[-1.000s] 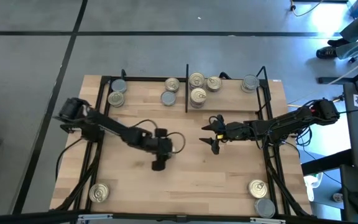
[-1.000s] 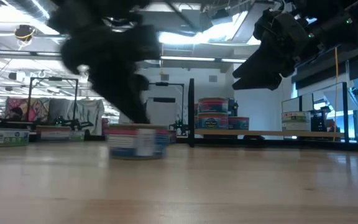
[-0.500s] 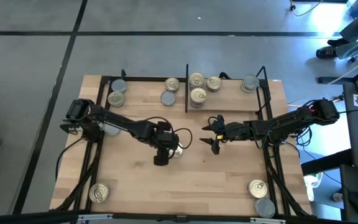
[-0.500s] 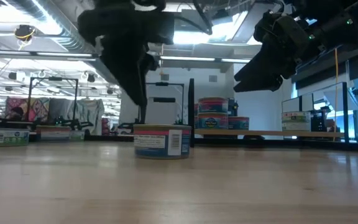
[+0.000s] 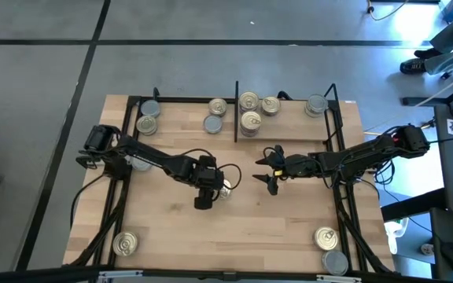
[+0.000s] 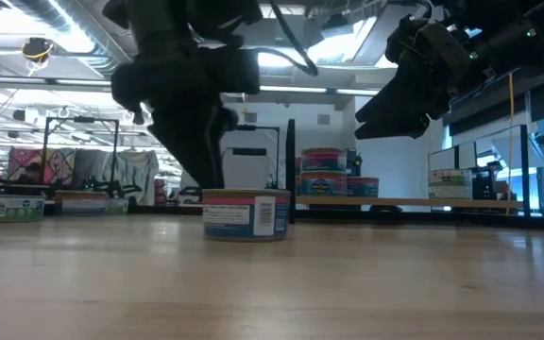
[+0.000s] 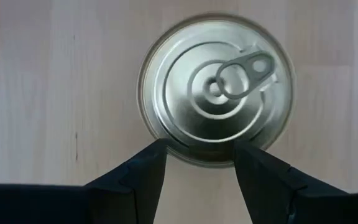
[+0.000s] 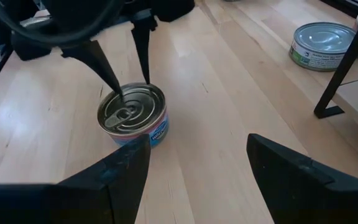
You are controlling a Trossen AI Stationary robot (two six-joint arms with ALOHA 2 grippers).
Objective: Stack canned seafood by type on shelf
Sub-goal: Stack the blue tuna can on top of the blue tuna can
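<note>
One canned seafood tin point(image 7: 213, 93) with a pale gold pull-tab lid stands upright on the tabletop mid-table point(image 5: 224, 189). My left gripper point(image 7: 199, 149) is open and slants down over the tin's left rim. My right gripper point(image 5: 267, 169) hangs open above the table, to the right of the tin. More canned seafood tins point(image 5: 250, 120) stand at the far edge, on the shelf right of the black divider point(image 5: 235, 110) and on the tabletop left of it. My left gripper comes at the tin from above, slanting from the table's left, with its fingertips point(image 8: 120, 93) at the lid's left rim point(image 8: 143, 88). I cannot tell whether they touch it. The tin stands flat on the table.
A tin point(image 5: 124, 244) lies at the near left corner and two tins point(image 5: 325, 236) at the near right. Black frame bars point(image 5: 340, 181) run along both sides of the table. Bare wood lies between the middle tin and the near edge.
The middle tin has slid a little toward the table's right edge with my left gripper over it. It has stood still for the last half second. The left gripper has tipped and risen slightly.
</note>
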